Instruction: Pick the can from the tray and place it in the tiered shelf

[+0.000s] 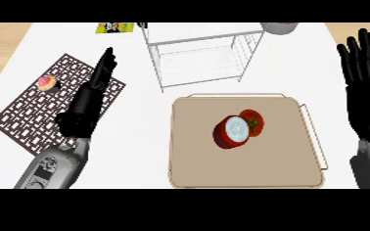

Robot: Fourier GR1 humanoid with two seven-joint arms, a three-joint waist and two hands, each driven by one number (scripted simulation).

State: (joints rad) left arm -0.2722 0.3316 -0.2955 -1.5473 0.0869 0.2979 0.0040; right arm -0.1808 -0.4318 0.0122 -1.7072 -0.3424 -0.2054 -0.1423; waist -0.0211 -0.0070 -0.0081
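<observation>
A red can with a pale lid lies on its side near the middle of the beige tray. A red tomato touches it on the far right side. The white wire tiered shelf stands beyond the tray, at the top centre. My left hand is open, fingers straight and pointing away, over the patterned mat left of the tray. At the right edge my right hand is open with fingers up, to the right of the tray and apart from the can.
A dark patterned placemat lies at the left with a small pink cupcake on it. A yellow packet sits at the far edge. A grey round object shows behind the shelf at the top right.
</observation>
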